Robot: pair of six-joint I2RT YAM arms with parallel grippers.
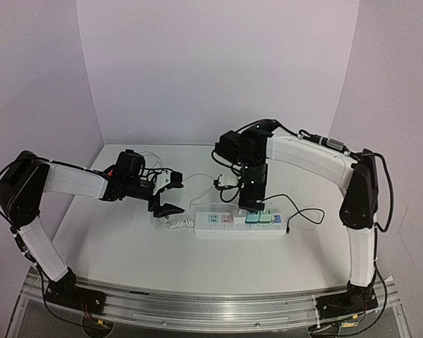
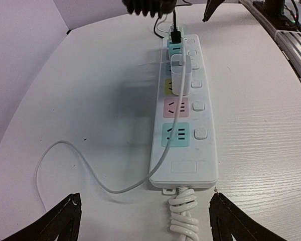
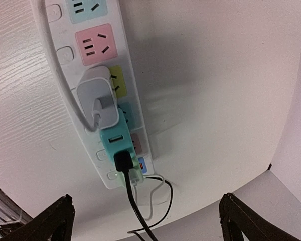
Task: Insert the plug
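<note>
A white power strip [image 1: 229,224] with coloured sockets lies mid-table. A white plug [image 2: 180,74] with a thin white cable sits in a middle socket, and it also shows in the right wrist view [image 3: 97,98]. A teal adapter [image 3: 119,147] with a black cable is plugged in beside it. My left gripper [image 1: 170,195] is open and empty just off the strip's left end [image 2: 183,170], its fingertips [image 2: 60,221] wide apart. My right gripper [image 1: 250,202] is open and empty above the strip's right part, its fingertips [image 3: 243,221] wide apart.
The strip's own coiled white cord [image 2: 183,216] lies on the table beyond my left fingers. A black cable [image 1: 304,211] loops on the table right of the strip. White walls [image 1: 218,70] close the back and sides. A metal rail [image 1: 211,306] runs along the near edge.
</note>
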